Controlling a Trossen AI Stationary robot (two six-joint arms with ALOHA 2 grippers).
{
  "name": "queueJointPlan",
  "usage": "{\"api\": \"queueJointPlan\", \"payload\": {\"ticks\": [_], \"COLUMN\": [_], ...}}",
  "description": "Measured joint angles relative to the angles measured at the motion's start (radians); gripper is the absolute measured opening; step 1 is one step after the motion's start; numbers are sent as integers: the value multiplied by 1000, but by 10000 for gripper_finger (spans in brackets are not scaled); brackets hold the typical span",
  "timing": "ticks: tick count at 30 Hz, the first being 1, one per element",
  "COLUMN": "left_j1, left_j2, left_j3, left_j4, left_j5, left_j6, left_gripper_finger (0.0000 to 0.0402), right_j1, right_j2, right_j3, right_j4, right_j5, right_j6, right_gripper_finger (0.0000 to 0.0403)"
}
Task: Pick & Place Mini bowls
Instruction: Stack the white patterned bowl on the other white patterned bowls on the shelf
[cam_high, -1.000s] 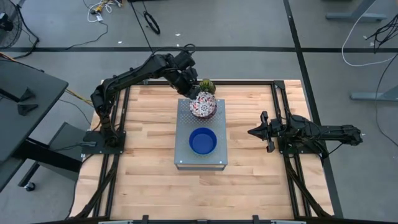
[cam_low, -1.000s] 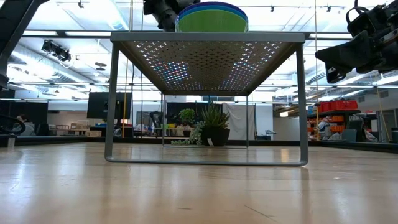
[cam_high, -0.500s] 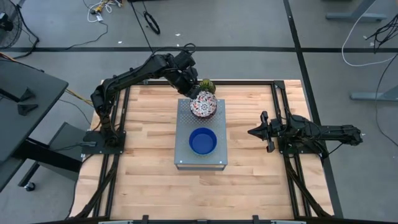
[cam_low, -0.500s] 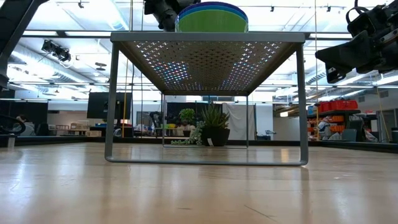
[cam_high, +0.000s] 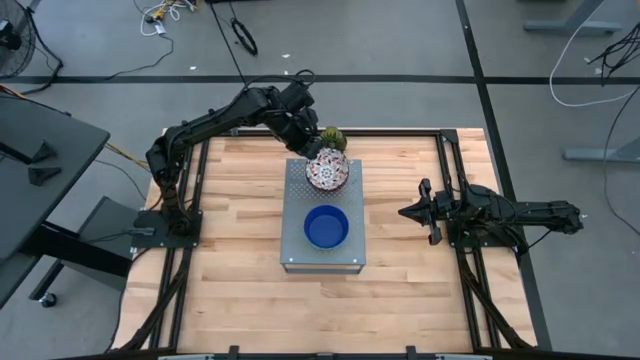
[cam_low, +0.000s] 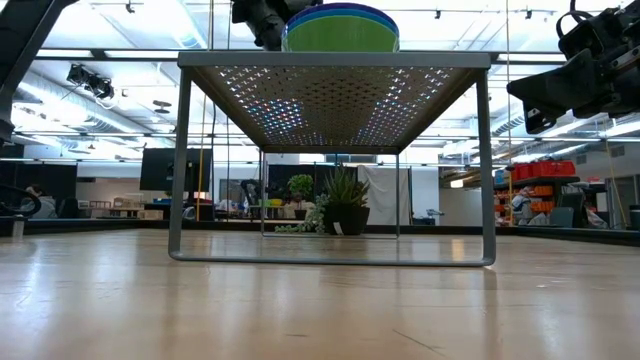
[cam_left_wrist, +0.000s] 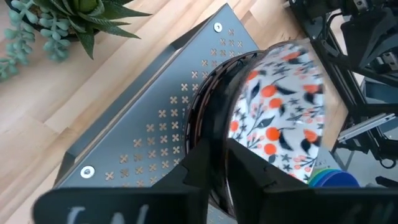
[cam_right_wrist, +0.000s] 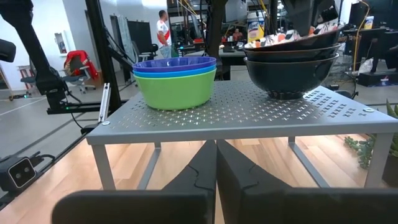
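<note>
The left gripper (cam_left_wrist: 214, 163) pinches the rim of the top floral bowl (cam_high: 326, 171), nested on its stack on the grey perforated stand (cam_high: 296, 245). A thin rim grip could slip or lift two bowls together. The right gripper (cam_high: 421, 211) waits aside, fingers pressed together.

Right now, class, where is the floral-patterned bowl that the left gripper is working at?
In the high view, the floral bowl tops a stack on the grey box's far end, beside the plant, behind the blue bowl; the left gripper grips its rim.
</note>
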Motion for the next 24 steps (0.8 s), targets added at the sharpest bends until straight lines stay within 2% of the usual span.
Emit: {"api": "queueJointPlan", "payload": {"ticks": [10,20,24], "left_j1": [-3,-3,-3], "left_j2": [-1,-1,-2], "left_j3": [0,0,0], "left_j4": [4,5,2], "left_j5": [15,40,4], "left_j6": [5,23,29], "left_gripper_finger": [107,110,113], "right_j1": [0,0,0], "right_j2": [0,0,0], "right_j3": [0,0,0], "right_j4": [0,0,0], "right_j5": [0,0,0], "right_j6": [0,0,0], "right_gripper_finger": [11,11,11]}}
